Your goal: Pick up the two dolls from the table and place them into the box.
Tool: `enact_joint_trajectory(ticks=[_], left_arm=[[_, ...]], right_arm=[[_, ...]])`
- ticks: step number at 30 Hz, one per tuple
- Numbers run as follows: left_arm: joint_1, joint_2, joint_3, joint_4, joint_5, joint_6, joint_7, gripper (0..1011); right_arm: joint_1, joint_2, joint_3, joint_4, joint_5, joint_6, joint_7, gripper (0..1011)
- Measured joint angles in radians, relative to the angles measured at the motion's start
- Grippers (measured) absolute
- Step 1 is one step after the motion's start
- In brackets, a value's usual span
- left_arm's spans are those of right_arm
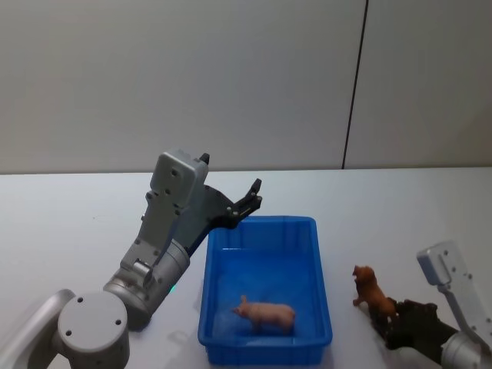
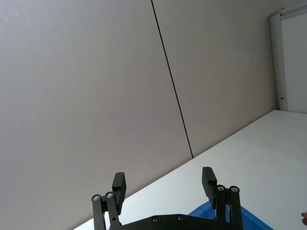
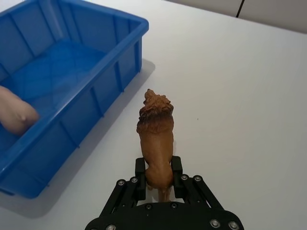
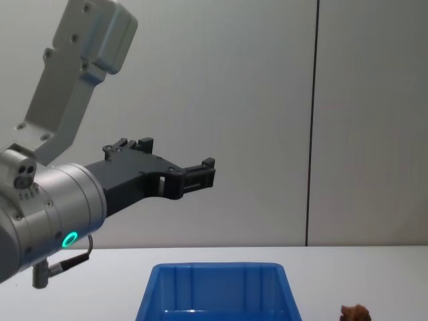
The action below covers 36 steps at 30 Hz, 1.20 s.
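Toward the tabletop's [image 1: 77,223] near right corner, head view: brown doll [image 1: 373,292] is clamped by the right gripper [image 1: 386,315]; pink doll [image 1: 265,314] lies in the box [image 1: 261,223]. Left wrist view: left gripper [image 2: 163,184] is spread, empty. Right wrist view: brown doll should be lifted well above the box.

Wall: pale grey smooth panels [image 1: 192,77], rising behind and above the left claw [image 1: 254,196].
Seam: one thin dark vertical joint [image 1: 355,84] between two panels, beyond the left claw and off to its right.
Desk: plain white top [image 1: 69,223], spreading below the left claw and meeting the wall beyond it.
Trim: white upright frame [image 2: 277,62] against the wall, well beyond the left claw.
Light: soft and even, with faint shadows on the desk.
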<state>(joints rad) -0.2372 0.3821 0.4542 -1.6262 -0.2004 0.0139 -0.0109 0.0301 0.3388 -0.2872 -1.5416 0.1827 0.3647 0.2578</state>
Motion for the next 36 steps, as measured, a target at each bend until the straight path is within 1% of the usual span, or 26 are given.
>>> enact_joint_trajectory(ticks=[7, 10, 16, 24, 27, 30, 32, 33, 36], left_arm=[[0.0, 0.0, 0.0, 0.0, 0.0, 0.0, 0.0, 1004], [0.0, 0.0, 0.0, 0.0, 0.0, 0.0, 0.0, 1004], [0.0, 0.0, 0.0, 0.0, 0.0, 0.0, 0.0, 1004], [0.0, 0.0, 0.0, 0.0, 0.0, 0.0, 0.0, 1004], [0.0, 0.0, 0.0, 0.0, 0.0, 0.0, 0.0, 1004], [0.0, 0.0, 0.0, 0.0, 0.0, 0.0, 0.0, 1004], [0.0, 0.0, 0.0, 0.0, 0.0, 0.0, 0.0, 1004], [0.0, 0.0, 0.0, 0.0, 0.0, 0.0, 0.0, 1004], [0.0, 0.0, 0.0, 0.0, 0.0, 0.0, 0.0, 1004]], right_arm=[[0.013, -0.008, 0.001, -0.003, -0.01, -0.029, -0.013, 296], [0.023, -0.014, 0.001, -0.012, -0.017, -0.05, -0.017, 296], [0.04, -0.023, 0.0, -0.032, -0.026, -0.082, -0.01, 296], [0.076, -0.046, -0.01, -0.065, -0.037, -0.11, 0.033, 296], [0.095, -0.063, -0.021, -0.072, -0.044, -0.115, 0.063, 296], [0.109, -0.077, -0.031, -0.073, -0.05, -0.116, 0.081, 296], [0.124, -0.094, -0.043, -0.068, -0.061, -0.114, 0.106, 296], [0.124, -0.094, -0.043, -0.068, -0.061, -0.114, 0.106, 296], [0.141, -0.116, -0.06, -0.052, -0.075, -0.108, 0.125, 296]])
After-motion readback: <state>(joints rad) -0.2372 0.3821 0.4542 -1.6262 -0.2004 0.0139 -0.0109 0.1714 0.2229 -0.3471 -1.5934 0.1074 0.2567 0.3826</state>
